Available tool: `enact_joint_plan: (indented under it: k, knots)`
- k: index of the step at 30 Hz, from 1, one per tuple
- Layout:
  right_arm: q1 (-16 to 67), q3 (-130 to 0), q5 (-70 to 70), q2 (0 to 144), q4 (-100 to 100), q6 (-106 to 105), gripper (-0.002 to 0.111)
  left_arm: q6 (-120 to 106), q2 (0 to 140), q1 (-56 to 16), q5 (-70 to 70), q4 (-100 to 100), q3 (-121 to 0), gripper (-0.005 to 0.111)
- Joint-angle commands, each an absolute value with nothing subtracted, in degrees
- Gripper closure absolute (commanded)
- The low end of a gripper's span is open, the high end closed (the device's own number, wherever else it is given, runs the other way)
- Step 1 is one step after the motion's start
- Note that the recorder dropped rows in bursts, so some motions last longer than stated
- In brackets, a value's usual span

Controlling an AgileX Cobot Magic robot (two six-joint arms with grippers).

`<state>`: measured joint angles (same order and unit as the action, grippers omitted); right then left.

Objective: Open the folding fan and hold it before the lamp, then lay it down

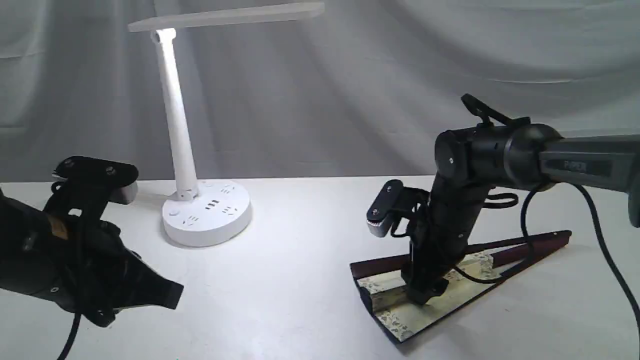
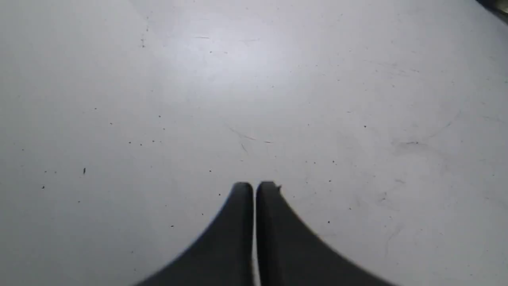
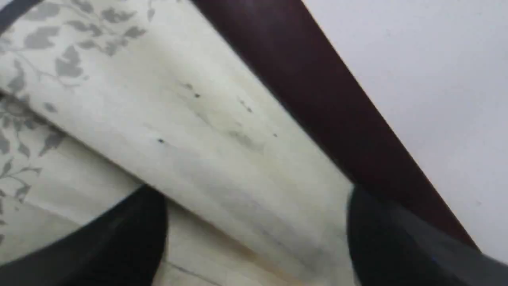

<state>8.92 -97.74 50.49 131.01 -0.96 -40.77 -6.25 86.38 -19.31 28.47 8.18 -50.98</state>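
Tabletop [image 1: 300,280] holds folding fan [image 1: 386,300] lengthwise left-right, pivot rightward; right tool [image 1: 424,296] wide over it.

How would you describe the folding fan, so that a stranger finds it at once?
On the white table, look right of the lamp, under the right gripper. The folding fan lies there, partly spread: cream patterned leaf, dark maroon guards.

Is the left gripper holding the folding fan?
No: the left gripper is shut over the table, and the folding fan lies under the right gripper.
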Motion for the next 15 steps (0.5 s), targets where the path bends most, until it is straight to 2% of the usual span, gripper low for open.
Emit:
enact_joint_plan:
  k: [1, 10, 15]
  knots:
    - [8.64, -97.41, 49.49, 131.67, -1.67, -30.16, 0.043, -6.47, 86.28, -19.58, 27.87, 8.56, -51.43, 0.107]
    - [8.64, -97.41, 46.16, 131.67, -7.00, -7.84, 0.043, -6.47, 86.28, -19.58, 27.87, 8.56, -51.43, 0.107]
    - [8.64, -97.41, 43.76, 131.67, -15.41, -3.97, 0.043, -6.47, 86.28, -19.58, 27.87, 8.56, -51.43, 0.107]
